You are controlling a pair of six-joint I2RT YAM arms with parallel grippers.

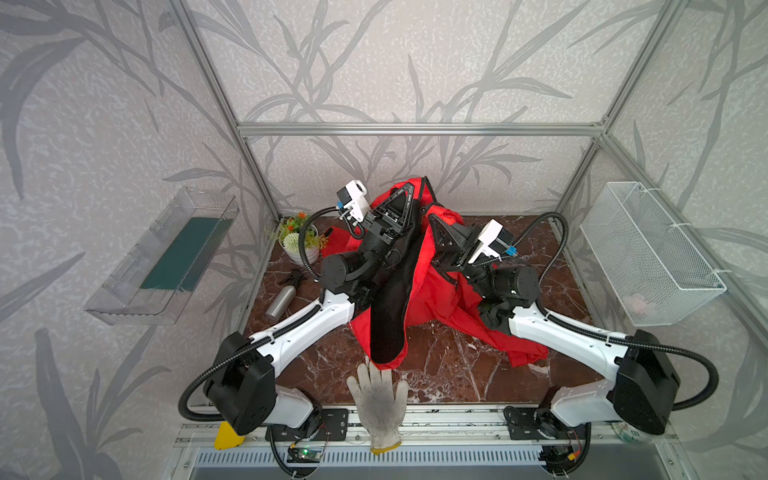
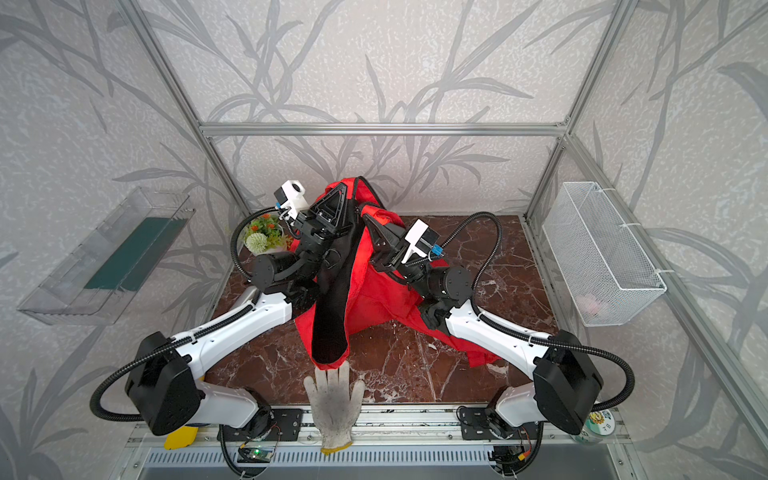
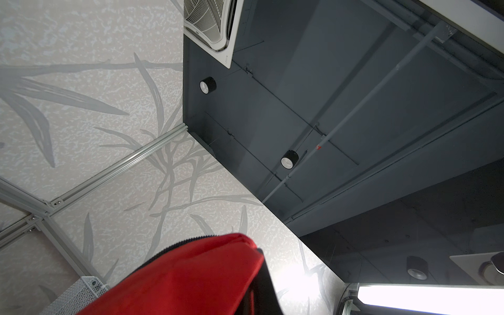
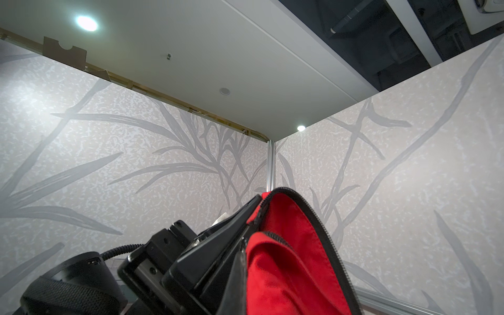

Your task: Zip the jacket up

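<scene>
The red jacket (image 1: 446, 291) hangs bunched between both raised arms at the back middle, in both top views. Its black lining (image 1: 388, 324) drops as a long strip toward the front, and a red fold trails onto the marble table (image 1: 449, 365) at the right. My left gripper (image 1: 409, 192) is shut on the jacket's top edge. My right gripper (image 1: 431, 218) is shut on the jacket just below and to the right of it. The left wrist view shows red jacket fabric (image 3: 191, 275) with black zipper teeth along its edge. In the right wrist view, red jacket fabric (image 4: 286, 259) with zipper teeth covers my fingertips.
A white work glove (image 1: 380, 399) lies at the table's front edge, just under the lining's tip. A potted plant (image 1: 299, 239) stands and a silver spray bottle (image 1: 282, 301) lies at the left. A wire basket (image 1: 648, 253) hangs on the right wall, a clear tray (image 1: 166, 257) on the left wall.
</scene>
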